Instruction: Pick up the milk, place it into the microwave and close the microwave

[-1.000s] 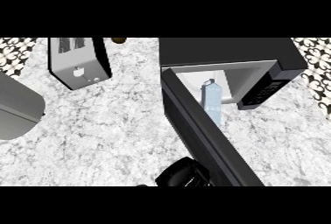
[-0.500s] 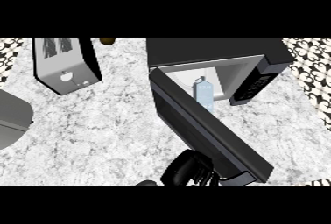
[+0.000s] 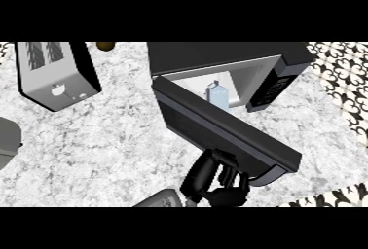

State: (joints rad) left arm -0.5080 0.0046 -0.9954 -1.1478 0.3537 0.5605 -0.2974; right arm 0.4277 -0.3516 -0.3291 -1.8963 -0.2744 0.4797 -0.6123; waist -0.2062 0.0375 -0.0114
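- Head view, only view to hand.
- Left hand point(image 3: 213, 179) low in the middle, black, at the end of a grey forearm point(image 3: 162, 199) entering from the bottom edge.
- Fingers point(image 3: 215, 163) pressed together, bent and curled, laid against the outer face of the microwave door point(image 3: 223, 127) close to its free end; pinching nothing.
- Lower part of the hand bunched and dark; thumb not told apart from the rest.
- Door ajar, running as a dark slab from just above the fingers up and left to its hinge side on the microwave point(image 3: 223, 57).
- Microwave well above the fingers, black-bodied, pale cavity showing past the door's upper edge.
- Control panel point(image 3: 271, 90) above and right of the fingers, on the cavity's right side.
- Milk point(image 3: 218, 95) inside the cavity, straight above the fingers, upright, pale blue carton with a peaked top; lower part hidden behind the door's edge; well apart from the hand.
- Toaster point(image 3: 59, 73) far up and left of the fingers, silver and black, on the marbled tabletop point(image 3: 108, 141).
- Small brown object point(image 3: 105, 45) at the tabletop's far edge, up-left of the fingers; kind not clear.
- Grey rounded thing point(image 3: 7, 141) cut off by the left edge, far left of the fingers.
- Patterned tile floor point(image 3: 338, 68) past the tabletop, right of the microwave.
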